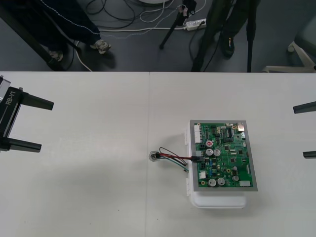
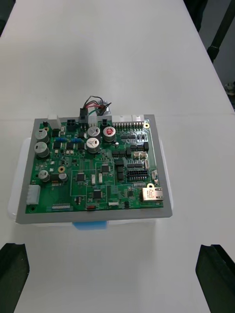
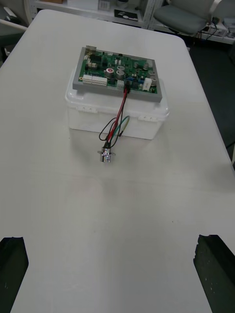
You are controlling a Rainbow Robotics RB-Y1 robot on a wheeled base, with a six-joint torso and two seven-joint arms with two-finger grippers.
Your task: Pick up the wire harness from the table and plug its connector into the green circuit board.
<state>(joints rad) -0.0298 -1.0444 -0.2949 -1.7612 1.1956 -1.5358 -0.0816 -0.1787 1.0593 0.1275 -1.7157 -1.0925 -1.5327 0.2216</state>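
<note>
The green circuit board (image 1: pixel 224 155) rests on its white base (image 1: pixel 219 201) right of the table's middle. The harness's red, black and green wires (image 1: pixel 173 155) run from the board's left edge down to the round metal socket (image 1: pixel 155 156), which hangs above the table. Its black plug (image 3: pixel 126 88) sits in a connector at that edge of the board (image 3: pixel 117 73). My left gripper (image 1: pixel 32 123) waits open at the far left, and my right gripper (image 1: pixel 307 131) stands open at the far right. Both are well away from the harness, with nothing between their fingers.
The pale table (image 1: pixel 98 187) spreads wide to the left of and in front of the board. Beyond its far edge, cables and stand legs (image 1: pixel 173 24) crowd the dark floor.
</note>
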